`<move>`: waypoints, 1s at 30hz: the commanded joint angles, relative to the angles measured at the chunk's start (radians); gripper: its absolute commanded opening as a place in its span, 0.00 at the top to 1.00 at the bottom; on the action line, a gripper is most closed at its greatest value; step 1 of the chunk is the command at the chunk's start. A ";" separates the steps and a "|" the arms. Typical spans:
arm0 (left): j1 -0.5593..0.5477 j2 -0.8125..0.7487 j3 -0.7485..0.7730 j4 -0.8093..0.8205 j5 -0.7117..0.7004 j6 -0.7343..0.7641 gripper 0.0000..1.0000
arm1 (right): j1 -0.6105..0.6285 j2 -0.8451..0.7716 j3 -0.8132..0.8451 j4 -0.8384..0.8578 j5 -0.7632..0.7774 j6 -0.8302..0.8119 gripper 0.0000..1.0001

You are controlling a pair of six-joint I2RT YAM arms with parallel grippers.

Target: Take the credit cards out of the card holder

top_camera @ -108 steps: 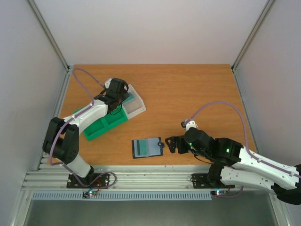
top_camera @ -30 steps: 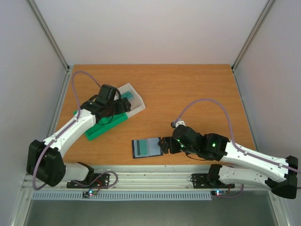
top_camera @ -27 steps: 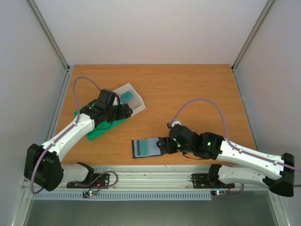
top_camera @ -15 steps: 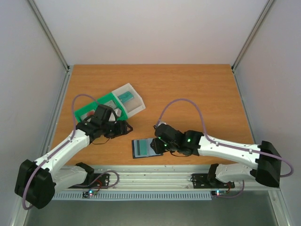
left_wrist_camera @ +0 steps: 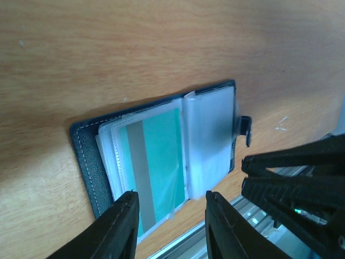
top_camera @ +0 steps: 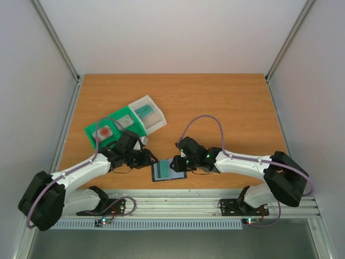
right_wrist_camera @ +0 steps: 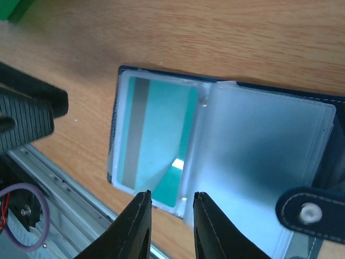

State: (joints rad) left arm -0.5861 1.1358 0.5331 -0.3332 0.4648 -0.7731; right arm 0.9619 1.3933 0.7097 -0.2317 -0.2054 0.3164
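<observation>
The card holder (top_camera: 153, 170) lies open on the table near the front edge, clear sleeves up, tab clasp (right_wrist_camera: 304, 211) to its right. One teal credit card (left_wrist_camera: 159, 156) with a grey stripe sits in the left sleeve, also shown as the teal card (right_wrist_camera: 156, 129) in the right wrist view. My left gripper (left_wrist_camera: 171, 195) hovers open just over the holder's near edge, nothing between its fingers. From the right, my right gripper (right_wrist_camera: 171, 194) hangs narrowly open over the sleeve's lower edge, where a sleeve corner is curled up. Both grippers (top_camera: 145, 158) (top_camera: 178, 162) flank the holder.
A green-and-white compartment tray (top_camera: 116, 121) stands behind the left arm, with a teal card (top_camera: 144, 111) in its white bin and a reddish item (top_camera: 103, 131) in a green cell. The metal rail (top_camera: 178, 202) runs close to the holder.
The left arm swung from the tray down to the card holder's left side. The right arm reached left onto the holder. The right jaws have narrowed; the left jaws have opened partway.
</observation>
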 commanded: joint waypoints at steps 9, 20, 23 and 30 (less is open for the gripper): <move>-0.048 0.118 -0.101 0.262 0.020 -0.093 0.73 | -0.055 0.120 -0.014 0.159 -0.150 0.018 0.78; -0.050 0.162 -0.137 0.297 -0.007 -0.091 0.92 | -0.084 0.213 -0.033 0.228 -0.192 0.022 0.79; -0.052 0.172 -0.153 0.311 -0.014 -0.091 0.95 | -0.100 0.219 -0.047 0.255 -0.213 0.023 0.80; -0.051 0.178 -0.173 0.323 -0.025 -0.102 0.98 | -0.105 0.240 -0.051 0.288 -0.234 0.034 0.82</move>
State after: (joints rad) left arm -0.6308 1.2968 0.3794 -0.0471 0.4622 -0.8753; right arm 0.8619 1.6093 0.6678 0.0013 -0.4122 0.3374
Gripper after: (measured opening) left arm 0.026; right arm 0.181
